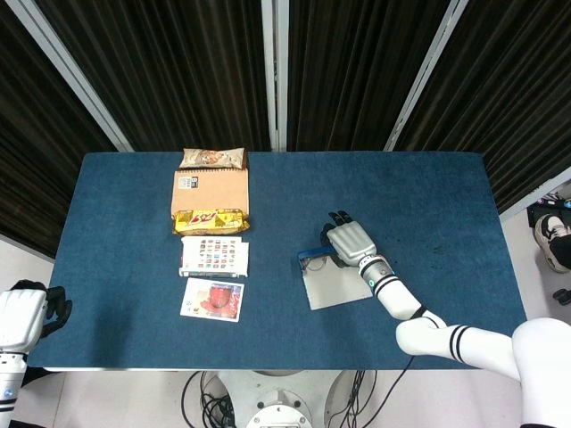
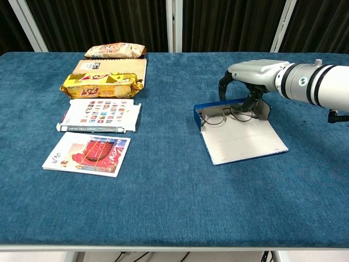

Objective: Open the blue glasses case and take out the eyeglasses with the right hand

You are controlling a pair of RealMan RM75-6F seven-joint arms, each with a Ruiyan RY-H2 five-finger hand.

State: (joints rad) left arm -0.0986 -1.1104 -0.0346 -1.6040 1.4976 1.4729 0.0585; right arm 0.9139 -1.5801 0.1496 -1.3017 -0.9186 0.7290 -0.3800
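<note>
My right hand (image 2: 246,82) arches over the open glasses case (image 2: 240,134), fingers closing on its back wall beside the glasses (image 2: 226,113); grip uncertain. Light, fragile wire frame; I'd pinch the bridge gently.

Worktop (image 2: 174,191): dark blue cloth, uniform. Glasses case (image 2: 240,136): blue shell and rim, pale grey lining on the opened flap. Eyeglasses (image 2: 223,114): thin dark frame, clear lenses. Right hand (image 2: 248,76): silver-grey back, black fingers (image 2: 222,86); white forearm with black bands. Left hand (image 1: 31,308): white casing, black fingers. Snack bag (image 2: 115,51): tan and brown. Spiral notebook (image 2: 112,66): brown with a white label. Wrapper (image 2: 101,84): gold with red lettering. Card sheet (image 2: 101,114): white with a multicoloured grid. Booklet (image 2: 88,153): white with a red picture. Backdrop: black curtains between grey posts.
</note>
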